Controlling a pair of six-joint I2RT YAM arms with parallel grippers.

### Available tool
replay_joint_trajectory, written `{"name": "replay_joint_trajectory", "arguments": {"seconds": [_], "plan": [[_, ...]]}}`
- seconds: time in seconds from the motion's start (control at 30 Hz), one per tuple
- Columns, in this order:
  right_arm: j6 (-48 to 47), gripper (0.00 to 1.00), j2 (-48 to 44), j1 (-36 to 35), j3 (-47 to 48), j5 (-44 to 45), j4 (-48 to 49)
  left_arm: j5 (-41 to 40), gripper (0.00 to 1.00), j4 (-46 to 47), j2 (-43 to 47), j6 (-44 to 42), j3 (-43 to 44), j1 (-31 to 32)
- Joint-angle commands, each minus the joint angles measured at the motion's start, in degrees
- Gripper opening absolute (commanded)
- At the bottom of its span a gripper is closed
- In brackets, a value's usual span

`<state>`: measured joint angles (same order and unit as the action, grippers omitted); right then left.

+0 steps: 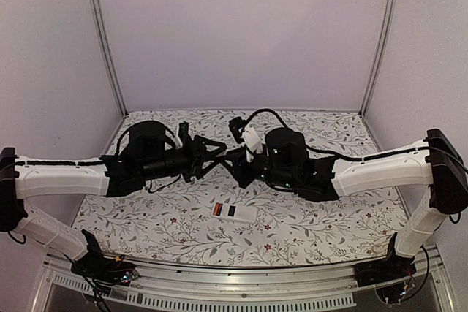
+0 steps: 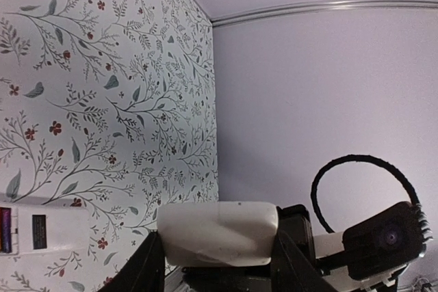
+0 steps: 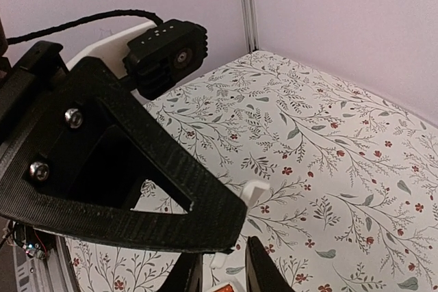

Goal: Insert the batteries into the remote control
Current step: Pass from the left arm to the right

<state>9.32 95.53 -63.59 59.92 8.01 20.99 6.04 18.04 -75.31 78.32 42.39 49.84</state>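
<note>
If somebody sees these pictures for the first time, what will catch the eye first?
The left gripper and the right gripper, both black, face each other almost tip to tip above the middle of the flowered table. The left one clamps a white plastic piece. Nearer the bases lies a small white remote showing an orange-red and a black patch.

Your two grippers met nose to nose over the middle of the table (image 1: 329,217). The left gripper (image 1: 218,153) and the right gripper (image 1: 235,158) were just beside each other, so neither could go straight ahead. The left one's jaws were full with a white cover piece (image 2: 219,232). The remote control (image 1: 234,211) lay alone near the front edge, with bare table all around it, so you could reach it from above. The back wall (image 1: 241,34) and the side walls shut the table in.
</note>
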Motion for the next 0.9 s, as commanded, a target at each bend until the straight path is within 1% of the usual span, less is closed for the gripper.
{"name": "replay_joint_trajectory", "arguments": {"seconds": [0.0, 0.1, 0.13, 0.2, 0.23, 0.3, 0.33, 0.37, 0.4, 0.43, 0.53, 0.6, 0.63, 0.7, 0.8, 0.83, 0.87], "plan": [[-0.47, 0.19, 1.48, -0.45, 1.52, 0.94, 0.8, 0.6, 0.29, 2.62, 0.38, 0.81, -1.61, -0.36], [-0.77, 0.06, 1.42, -0.45, 1.44, 1.2, 0.8, 0.69, 0.3, 2.45, 0.4, 0.95, -1.76, -0.36], [-0.8, 0.02, 1.29, -0.42, 1.25, 1.24, 0.79, 0.62, 0.32, 2.4, 0.55, 0.84, -1.78, -0.36], [-0.88, 0.0, 0.82, -0.47, 0.69, 1.81, 0.8, 0.78, 0.42, 1.38, 0.91, -0.3, -1.36, -0.48], [-0.93, 0.0, 0.39, -0.39, 0.26, 1.98, 0.8, 0.74, 0.49, 0.46, 1.21, -1.06, -1.19, -0.6], [-0.91, 0.0, -0.8, -0.08, -0.73, 1.11, 0.72, 2.63, 0.68, -1.14, 2.12, -3.69, -1.06, -2.12], [-0.69, 0.0, -1.63, 0.28, -1.36, -0.03, 0.64, 4.87, 0.77, -2.52, 2.81, -6.03, -0.54, -3.58], [0.06, 0.0, -2.38, 0.88, -2.21, -1.57, 0.49, 7.08, 0.9, -4.94, 3.64, -9.51, 0.31, -5.17], [0.74, 0.0, -3.68, 1.65, -3.04, -3.92, 0.18, 8.98, 0.98, -8.3, 4.51, -13.92, 1.08, -6.63], [1.76, 0.0, -4.47, 2.85, -3.98, -6.51, -0.1, 10.6, 0.99, -11.09, 5.56, -20.59, 1.9, -7.85], [4.4, 0.0, -7.43, 5.59, -6.27, -17.52, -1.19, 13.94, 1.0, -22.9, 6.86, -36.4, 5.39, -9.63], [5.38, 0.0, -8.41, 6.91, -6.34, -24.44, -3.46, 17.68, 1.0, -26.39, 5.96, -44.76, 7.28, -9.77], [5.69, 0.0, -8.62, 7.39, -6.12, -27.54, -4.48, 20.24, 0.99, -27.07, 5.42, -47.3, 7.75, -9.7], [6.82, 0.0, -8.69, 8.12, -5.79, -32.67, -6.18, 24.27, 0.88, -25.97, 5.0, -51.52, 7.23, -9.4], [8.61, 0.0, -8.78, 8.71, -5.94, -40.28, -6.49, 26.61, 0.82, -21.3, 6.82, -56.71, 3.77, -8.25], [9.68, 0.0, -8.65, 8.83, -5.84, -42.28, -6.54, 26.88, 0.79, -20.06, 7.59, -58.24, 2.67, -7.86], [10.51, 0.0, -8.4, 8.97, -5.56, -44.03, -6.65, 27.23, 0.74, -19.17, 8.26, -59.48, 1.54, -7.65]]}}
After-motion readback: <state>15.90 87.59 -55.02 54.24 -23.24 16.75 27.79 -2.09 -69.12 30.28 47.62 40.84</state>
